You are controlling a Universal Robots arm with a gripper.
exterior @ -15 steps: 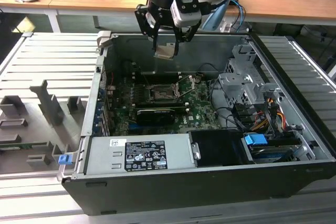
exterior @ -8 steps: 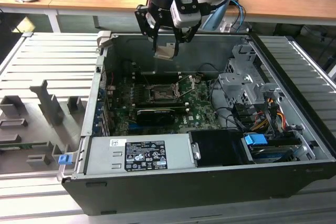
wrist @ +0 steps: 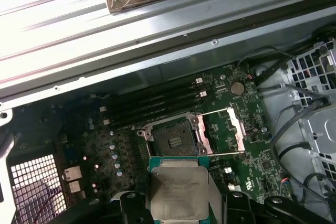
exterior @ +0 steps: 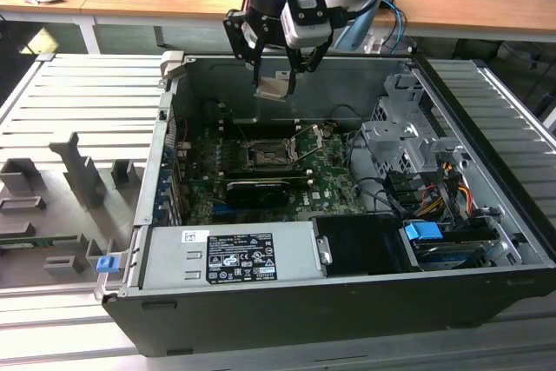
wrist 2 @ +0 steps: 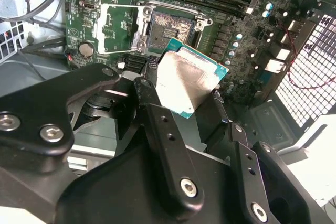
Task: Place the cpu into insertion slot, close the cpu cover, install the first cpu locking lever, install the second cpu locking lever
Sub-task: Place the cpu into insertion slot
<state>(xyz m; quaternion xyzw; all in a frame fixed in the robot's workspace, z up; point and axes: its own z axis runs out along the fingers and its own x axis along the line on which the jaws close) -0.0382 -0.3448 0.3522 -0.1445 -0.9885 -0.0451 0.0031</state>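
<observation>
Exterior view first: I've got the gripper (exterior: 276, 76) hanging above the open computer case (exterior: 486, 241), near its back wall, fingers clamped on the cpu (exterior: 272, 86), which sits clear of the green circuit board (exterior: 334, 182) below. Down on that board I can see the insertion slot (exterior: 263, 155), dark and square, with the cpu cover (exterior: 311, 145) swung up off it on the side toward the exterior view's right, and the long black card (exterior: 258, 190) lying just in front of the slot. Over to the second wrist view: the cpu (wrist 2: 188, 83) is pinched by its edges between the black fingers (wrist 2: 152, 103), pale metal face toward the camera, green rim showing along two sides, tilted. Beyond it the insertion slot (wrist 2: 169, 27) lies bare, its silver rim around it, and the cpu cover (wrist 2: 122, 29) is folded open right beside it. Now the first wrist view: the cpu (wrist: 179, 190) sits square in the grip with a finger on each side, and the insertion slot (wrist: 174, 137) shows just past its far edge, uncovered. The cpu cover (wrist: 223, 132) lies open next to the slot, hinged along the shared edge, and the dark memory slots (wrist: 152, 106) run beyond.
</observation>
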